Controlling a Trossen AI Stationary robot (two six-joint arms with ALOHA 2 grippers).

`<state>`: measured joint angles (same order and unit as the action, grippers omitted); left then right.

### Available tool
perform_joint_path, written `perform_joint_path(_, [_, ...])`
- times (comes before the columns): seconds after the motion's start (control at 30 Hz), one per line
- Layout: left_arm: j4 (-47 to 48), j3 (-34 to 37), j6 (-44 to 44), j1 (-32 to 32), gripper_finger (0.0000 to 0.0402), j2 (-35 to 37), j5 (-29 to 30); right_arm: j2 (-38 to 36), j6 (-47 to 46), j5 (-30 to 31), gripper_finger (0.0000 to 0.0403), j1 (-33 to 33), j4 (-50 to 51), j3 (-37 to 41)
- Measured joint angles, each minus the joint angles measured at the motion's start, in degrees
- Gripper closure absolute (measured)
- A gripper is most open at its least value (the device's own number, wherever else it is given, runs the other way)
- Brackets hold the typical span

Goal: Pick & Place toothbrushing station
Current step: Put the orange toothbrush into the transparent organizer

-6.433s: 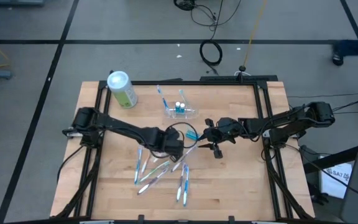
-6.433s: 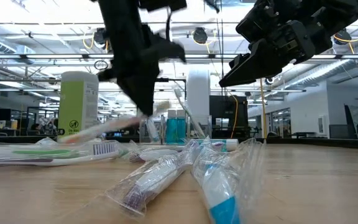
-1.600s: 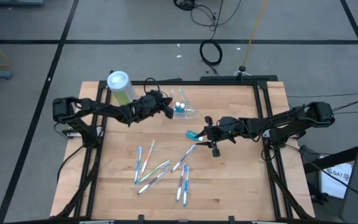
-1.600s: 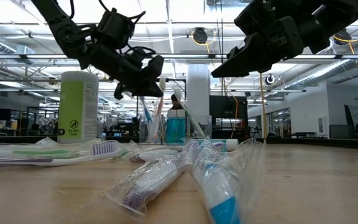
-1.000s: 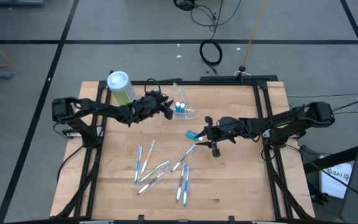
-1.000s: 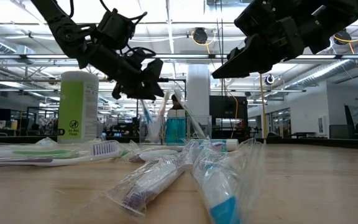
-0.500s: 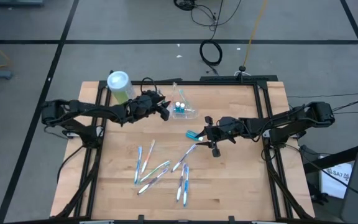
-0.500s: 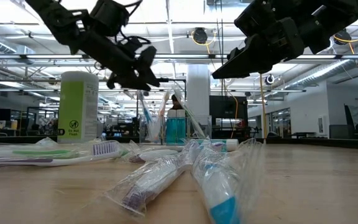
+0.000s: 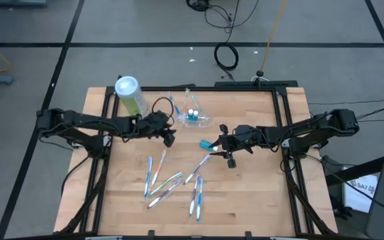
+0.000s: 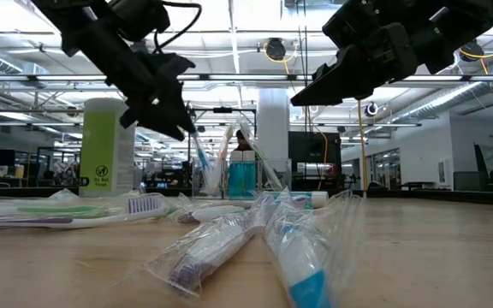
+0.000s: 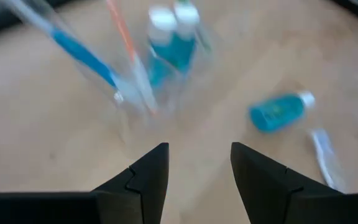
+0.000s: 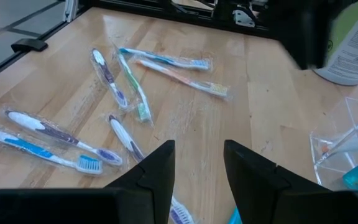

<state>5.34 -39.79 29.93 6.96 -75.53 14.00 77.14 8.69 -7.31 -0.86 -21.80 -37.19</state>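
The toothbrushing station (image 9: 193, 117), a clear plastic holder, stands on the table at the far middle. It holds upright toothbrushes and two blue bottles (image 11: 171, 37). My left gripper (image 9: 170, 137) hangs open above the table, just near and left of the station (image 11: 157, 74), with nothing between its fingers. My right gripper (image 9: 226, 152) waits open above the table's middle, right of the station, also with nothing in it (image 12: 199, 165).
A green-and-white canister (image 9: 131, 95) stands at the far left. A small blue bottle (image 9: 207, 143) lies between the grippers. Several wrapped toothbrushes (image 9: 172, 181) lie scattered across the near middle of the table (image 9: 259, 193).
My left gripper has moved toward the table's far and left edges, rising a little and tipping to a flatter slant. The toothbrushes stay standing in the station. My right arm has kept still.
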Motion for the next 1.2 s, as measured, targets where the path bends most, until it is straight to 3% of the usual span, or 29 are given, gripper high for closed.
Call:
perform_joint_path(0.23, [8.6,0.0,9.7,-5.8,0.0225,0.0,-7.2,0.0,-0.2,0.0,0.0273,0.0,0.1,0.0])
perform_joint_path(0.67, [19.4,0.0,29.2,-17.9,0.0225,-1.8,-8.2,0.0,-0.6,0.0,0.0273,0.0,-0.7,0.0])
perform_joint_path(1.2, [18.4,0.0,34.5,-19.8,0.0225,-8.3,-11.0,0.0,-0.4,0.0,0.0273,0.0,-0.7,0.0])
